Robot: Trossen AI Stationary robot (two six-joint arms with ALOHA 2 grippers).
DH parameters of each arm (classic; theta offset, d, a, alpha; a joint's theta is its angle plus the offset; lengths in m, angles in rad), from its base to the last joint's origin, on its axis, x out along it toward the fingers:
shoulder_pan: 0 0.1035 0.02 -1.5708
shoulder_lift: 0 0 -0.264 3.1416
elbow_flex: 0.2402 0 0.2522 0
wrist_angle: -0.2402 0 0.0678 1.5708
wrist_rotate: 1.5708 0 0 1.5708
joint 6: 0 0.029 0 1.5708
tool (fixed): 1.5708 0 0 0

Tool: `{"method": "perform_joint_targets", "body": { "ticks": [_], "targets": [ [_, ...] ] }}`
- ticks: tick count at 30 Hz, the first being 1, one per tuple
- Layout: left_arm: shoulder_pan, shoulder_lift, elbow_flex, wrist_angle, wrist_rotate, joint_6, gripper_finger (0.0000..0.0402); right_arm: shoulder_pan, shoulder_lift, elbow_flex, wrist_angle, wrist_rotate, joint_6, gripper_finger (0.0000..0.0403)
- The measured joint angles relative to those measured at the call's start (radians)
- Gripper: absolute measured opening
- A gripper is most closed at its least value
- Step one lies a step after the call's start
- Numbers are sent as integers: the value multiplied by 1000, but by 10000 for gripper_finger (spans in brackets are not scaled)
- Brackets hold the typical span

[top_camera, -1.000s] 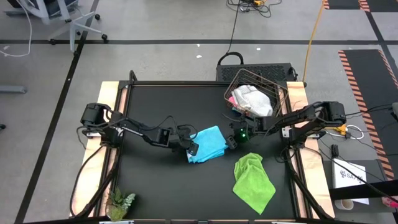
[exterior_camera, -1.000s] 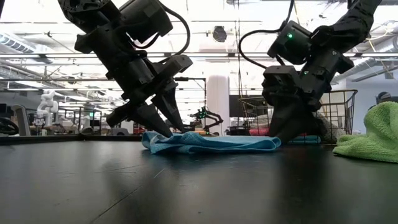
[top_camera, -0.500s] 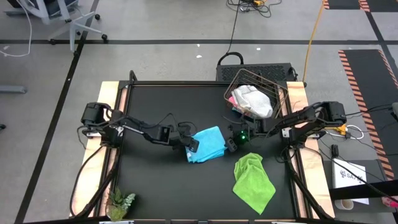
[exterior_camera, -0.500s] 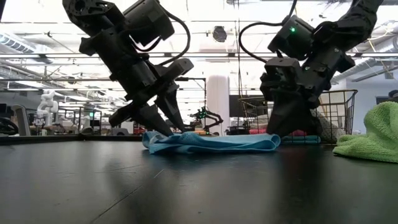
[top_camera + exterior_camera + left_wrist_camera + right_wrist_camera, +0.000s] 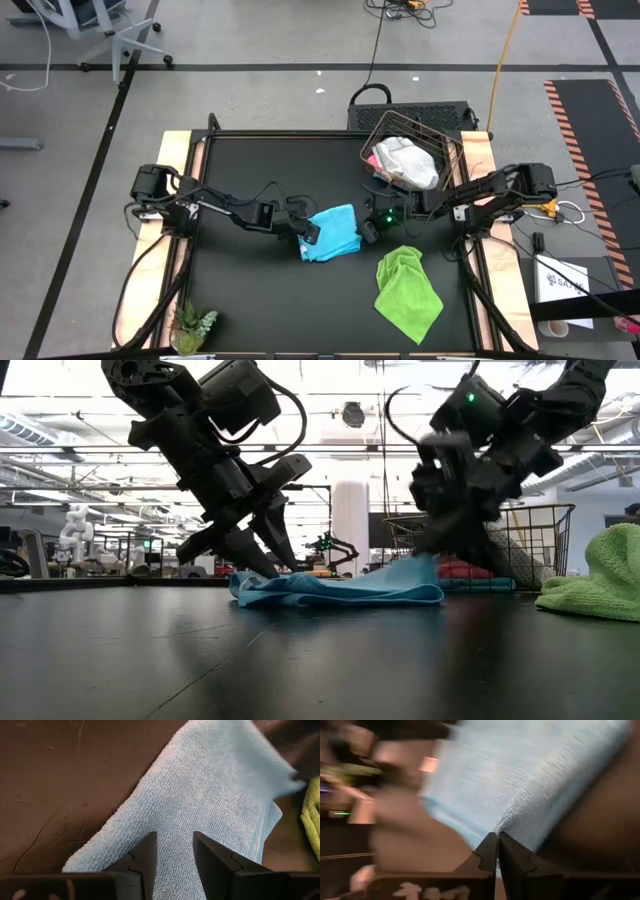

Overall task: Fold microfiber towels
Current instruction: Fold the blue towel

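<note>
Black matte table (image 5: 250, 290) fills your high view, wood-edged rails on both sides, grey floor with cables beyond it. Largest to smallest from here.

Wire basket (image 5: 440, 150) sits at about 1 o'clock from table centre, on the far edge; a white-grey towel (image 5: 405, 160) is bunched inside it, and something pink shows low through the wires in the low view.

Lime green towel (image 5: 408, 290) lies crumpled at about 4 o'clock, apart from the rest.

Light blue towel (image 5: 333, 232) lies near table centre, between your two arms. In the low view its edge on the right arm's side stands lifted off the table while the remainder lies flat.

Left gripper (image 5: 172, 851) is at the blue towel's 9 o'clock edge, tips down on the cloth. Its fingers (image 5: 210, 857) stand parted with the cloth lying flat beneath the gap; nothing is pinched between them.

Right gripper (image 5: 497, 851) is at the towel's 3 o'clock edge. Its fingers are pressed together with the blue cloth's edge caught between the tips, and the cloth rises from them.

Small green plant (image 5: 192, 325) sits at the near left corner, about 7 o'clock.
</note>
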Motion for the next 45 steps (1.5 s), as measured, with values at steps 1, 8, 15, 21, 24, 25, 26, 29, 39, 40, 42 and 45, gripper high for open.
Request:
{"method": "perform_joint_targets", "body": {
  "ticks": [1,8,15,21,24,25,26,29,39,40,42,45],
  "targets": [
    [0,0,0,0,0,0,126,0,0,0,40,-21,22,5],
    [0,0,0,2,6,0,126,29,0,1,144,-78,90,2],
    [0,0,0,1,25,10,126,107,0,2,5,-68,46,8],
    [0,0,0,0,34,11,126,116,0,2,-26,-25,7,50],
    [0,0,0,-1,34,10,126,104,0,3,-19,-60,8,79],
    [0,0,0,-1,37,10,126,99,-1,7,-21,-91,9,88],
    [0,0,0,-1,43,10,126,94,-2,12,-19,-122,5,96],
    [0,0,0,-2,47,10,126,77,-3,30,-15,-181,-2,115],
    [0,0,0,-1,50,8,126,-14,-3,239,-75,-235,-214,120],
    [0,0,0,-2,50,8,126,-19,-3,280,-132,-232,-265,119],
    [0,0,0,-2,50,8,126,-23,-1,362,-295,-206,-386,119],
    [0,0,0,-2,50,8,126,-22,22,485,-534,-108,-593,119]
  ]
}}
